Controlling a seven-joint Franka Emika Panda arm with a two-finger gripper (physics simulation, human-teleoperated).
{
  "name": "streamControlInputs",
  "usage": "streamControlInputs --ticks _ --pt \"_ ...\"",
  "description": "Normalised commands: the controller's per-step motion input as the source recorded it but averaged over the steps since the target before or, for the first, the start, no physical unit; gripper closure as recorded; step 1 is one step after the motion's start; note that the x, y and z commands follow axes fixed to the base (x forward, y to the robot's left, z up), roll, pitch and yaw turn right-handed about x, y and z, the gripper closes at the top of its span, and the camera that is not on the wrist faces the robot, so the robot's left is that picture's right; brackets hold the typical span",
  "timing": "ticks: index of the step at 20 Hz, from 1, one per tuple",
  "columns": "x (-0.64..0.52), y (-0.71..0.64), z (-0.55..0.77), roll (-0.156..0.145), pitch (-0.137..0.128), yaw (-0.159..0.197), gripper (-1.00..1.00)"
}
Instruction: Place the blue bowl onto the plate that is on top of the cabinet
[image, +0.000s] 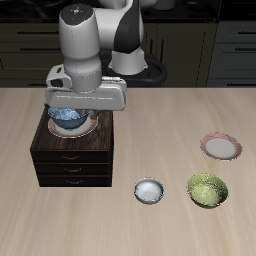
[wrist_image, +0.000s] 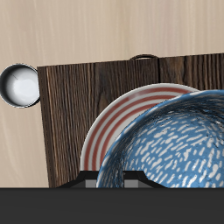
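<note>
The blue bowl (image: 67, 118) is over the plate (image: 88, 127) on top of the dark-brown cabinet (image: 75, 162). My gripper (image: 73, 106) is directly above it, its jaws close together at the bowl's rim. In the wrist view the mottled blue bowl (wrist_image: 175, 144) is large and close. It covers part of the pink-rimmed plate (wrist_image: 112, 122), which lies on the cabinet's wooden top (wrist_image: 70, 92). The gripper (wrist_image: 112, 180) shows as a wide black band along the bottom, with small fingertips at the bowl's rim. I cannot tell whether the bowl rests on the plate or hangs just above it.
A second, smaller pink-rimmed plate (image: 221, 147) lies farther along the table. A green leafy bowl (image: 207, 190) and a small white bowl (image: 148, 191) stand near the front edge. The white bowl also shows in the wrist view (wrist_image: 19, 84).
</note>
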Motion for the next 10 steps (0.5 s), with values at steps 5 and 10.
streamControlInputs --ticks 5,10 --pt "-0.07 0.07 0.01 0.012 0.008 0.002 -1.00" --pt "-0.22 0.16 0.17 0.034 -0.015 0.007 -1.00"
